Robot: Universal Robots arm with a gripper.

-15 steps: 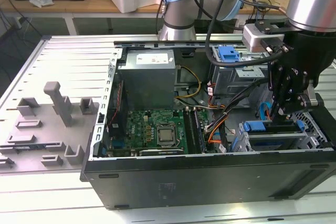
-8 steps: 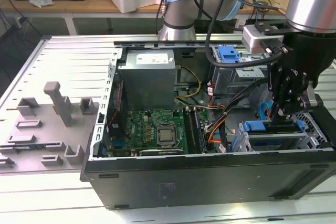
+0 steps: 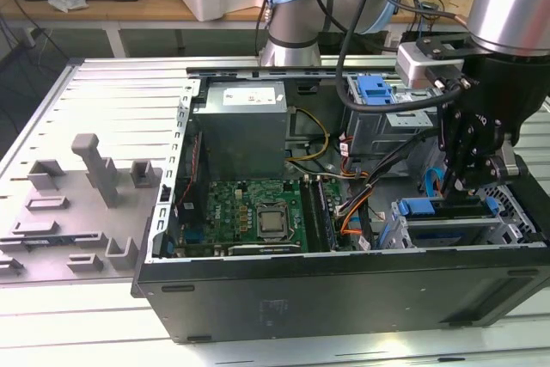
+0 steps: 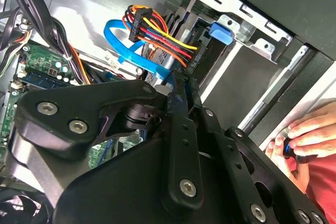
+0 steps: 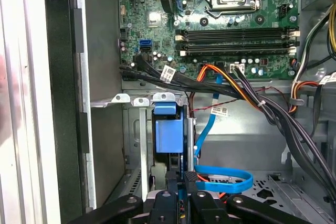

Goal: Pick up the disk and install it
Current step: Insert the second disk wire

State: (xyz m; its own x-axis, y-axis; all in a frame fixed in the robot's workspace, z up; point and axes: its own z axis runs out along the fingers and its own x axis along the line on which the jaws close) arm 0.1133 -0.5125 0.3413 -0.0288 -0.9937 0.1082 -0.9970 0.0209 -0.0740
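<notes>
Open computer case with green motherboard, grey power supply

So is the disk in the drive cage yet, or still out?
Partly in. The disk stands on edge in the drive cage, its blue frame visible between the metal walls, with the tool closed on its edge. Whether it is fully seated: cannot tell.

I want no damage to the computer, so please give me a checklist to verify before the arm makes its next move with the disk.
1. Gripper is closed on the disk edge: ok.
2. Disk stands upright between the drive bay walls: ok.
3. Disk is fully seated: cannot tell.
4. Blue cable is away from the gripper: not ok, it loops close beside it.
5. People are away: not ok, a person's hands are in view just outside the case.
</notes>
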